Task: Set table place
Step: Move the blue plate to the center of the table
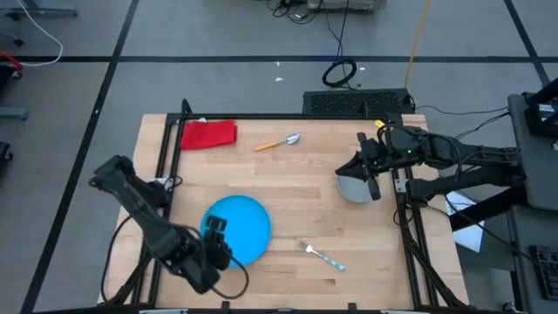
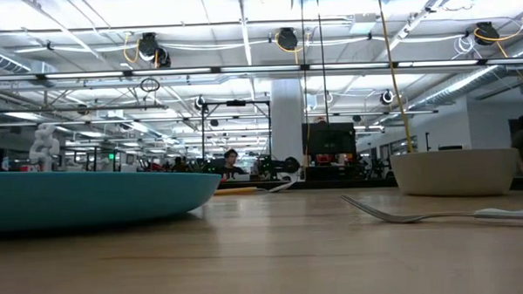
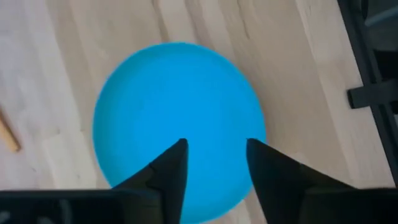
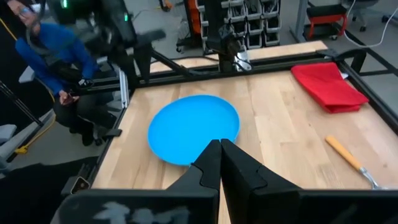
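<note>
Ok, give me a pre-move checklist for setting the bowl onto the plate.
1. Blue plate flat on the table: ok.
2. Left gripper open and above the plate: ok.
3. Left gripper out of the bowl's way: not ok.
4. Right gripper shut at the grey bowl; firm hold on the rim: not ok.
5. Fork and spoon lying off the plate: ok.

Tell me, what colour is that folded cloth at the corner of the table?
The cloth is red; it shows best in the right wrist view, lying near the table's corner.
</note>
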